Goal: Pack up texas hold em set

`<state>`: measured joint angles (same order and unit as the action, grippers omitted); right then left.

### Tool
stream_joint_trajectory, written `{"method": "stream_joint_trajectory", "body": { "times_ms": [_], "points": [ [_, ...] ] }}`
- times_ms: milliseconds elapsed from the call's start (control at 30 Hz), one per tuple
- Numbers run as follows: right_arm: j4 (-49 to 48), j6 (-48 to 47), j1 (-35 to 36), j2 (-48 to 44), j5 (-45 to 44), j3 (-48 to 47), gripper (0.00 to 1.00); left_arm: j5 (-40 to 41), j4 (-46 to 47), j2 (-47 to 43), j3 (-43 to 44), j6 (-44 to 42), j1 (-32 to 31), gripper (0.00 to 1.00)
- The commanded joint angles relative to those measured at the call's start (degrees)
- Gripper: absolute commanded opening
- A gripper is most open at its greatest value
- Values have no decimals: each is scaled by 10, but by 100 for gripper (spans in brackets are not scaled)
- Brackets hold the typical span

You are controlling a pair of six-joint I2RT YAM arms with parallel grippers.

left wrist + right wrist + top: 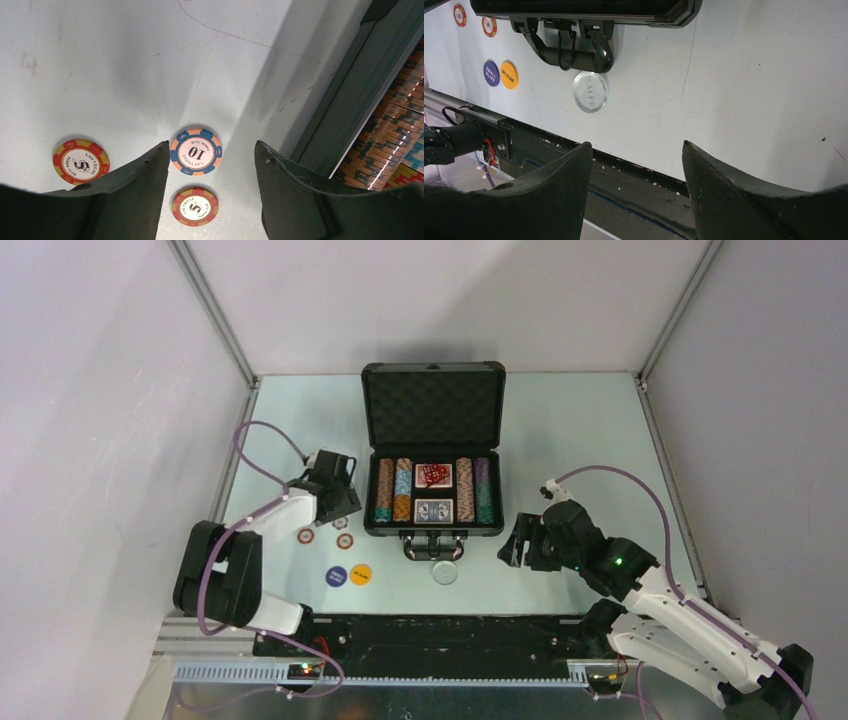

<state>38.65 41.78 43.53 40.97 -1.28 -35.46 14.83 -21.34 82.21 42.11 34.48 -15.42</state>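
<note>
The poker case (433,405) stood open mid-table, chips racked inside. The left gripper (211,147), spread and empty, framed a loose ten chip (195,152) beside the case. The next move looked to be lowering and pinching it. The right gripper (636,145) hovered spread, empty.

Between my left gripper (211,145) jaws lie a blue-and-peach round chip (195,151) and a red-and-yellow round chip (195,206). The black hard case wall (345,110) crowds one finger's outer side. My right gripper (636,145) jaws frame mostly the black rail along the table's edge.
</note>
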Motion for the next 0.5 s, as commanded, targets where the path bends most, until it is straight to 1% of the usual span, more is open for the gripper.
{"method": "stream_joint_trajectory", "body": {
  "times_ms": [0,233,467],
  "points": [
    [-17,4,6,3,-9,-3,70,15,8,-17,3,-6,3,68],
    [-18,1,10,4,-8,-3,70,7,11,9,0,-5,4,65],
    [-15,0,11,6,-10,-4,70,20,12,19,7,-10,4,65]
  ]
}}
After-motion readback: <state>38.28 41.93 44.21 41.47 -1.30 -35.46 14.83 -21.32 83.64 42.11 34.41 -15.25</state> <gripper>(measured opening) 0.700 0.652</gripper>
